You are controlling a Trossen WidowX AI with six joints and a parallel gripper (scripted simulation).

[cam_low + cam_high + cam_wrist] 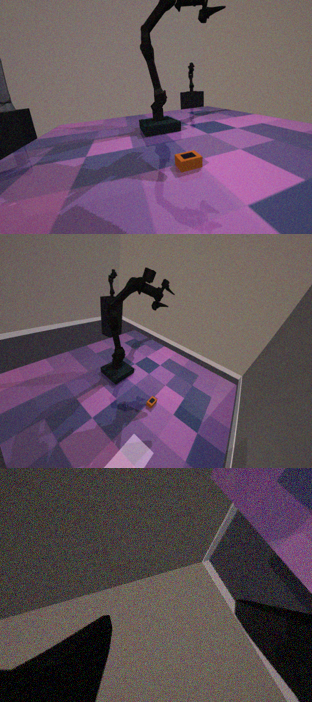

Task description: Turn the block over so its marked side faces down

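The orange block [150,404] [188,164] lies flat on the checkered table [176,432] [234,166], in front of the arm's base. Its marked side, with a dark rectangle [151,400] [188,155], faces up. My gripper [171,300] [173,614] is open and empty, with its fingers wide apart. It is raised high above the table and far from the block, pointing outward and slightly down in the top view. In the exterior view only one finger shows at the top edge. The block is not in the wrist view.
The arm's dark square base [117,371] [160,126] stands behind the block. A dark pedestal [107,317] [192,100] with a thin dark figure on top stands beyond the table. Another dark box [15,130] bearing something grey is at the left in the exterior view.
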